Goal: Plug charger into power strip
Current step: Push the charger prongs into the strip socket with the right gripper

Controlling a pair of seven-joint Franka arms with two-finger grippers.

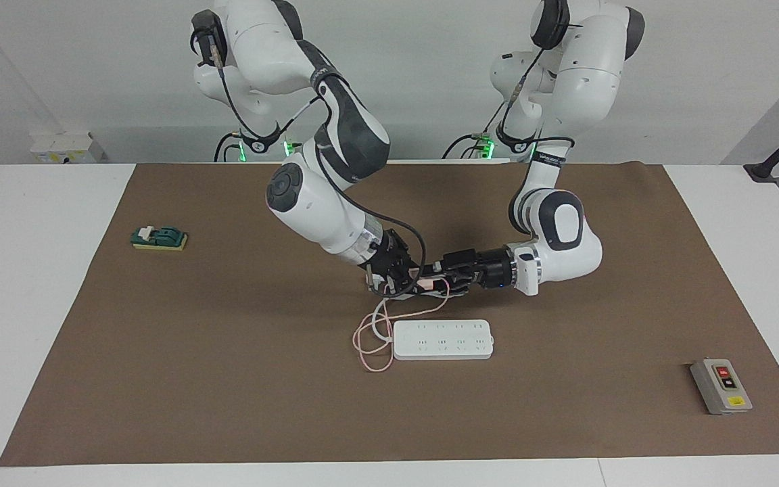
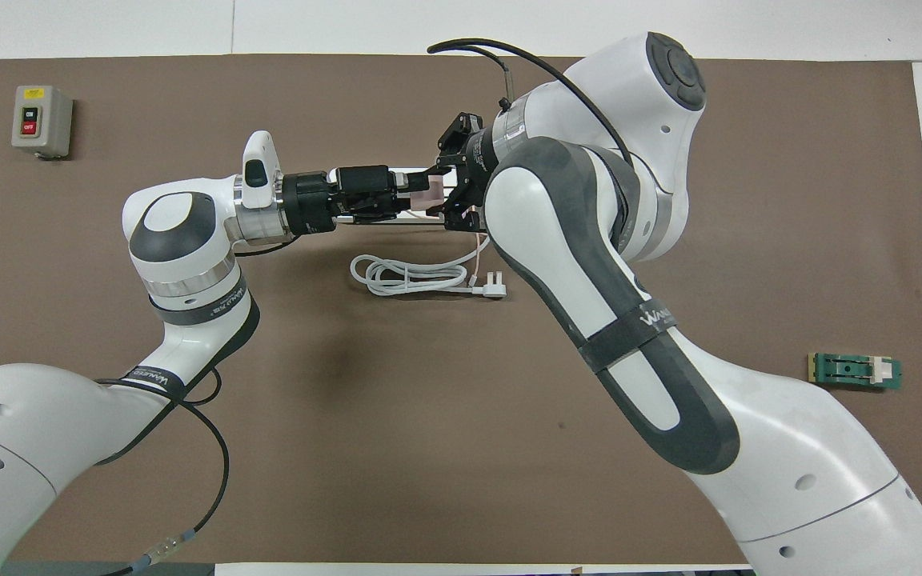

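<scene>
Brown mat [image 1: 227, 379], arm bands lettered WANLEAD-like, white power strip [image 1: 443, 339] mid-mat, grey ON/OFF button box [image 1: 721, 386], both grippers, left [image 1: 449, 281] and right [image 1: 411, 283], meeting just above it around pink charger [image 1: 426, 285], jaw state unreadable.

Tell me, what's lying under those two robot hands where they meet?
Under the left gripper and right gripper, with the pink charger between them, hang cable loops; the power strip lies just past them. Overhead, the arms cover most of it.
</scene>
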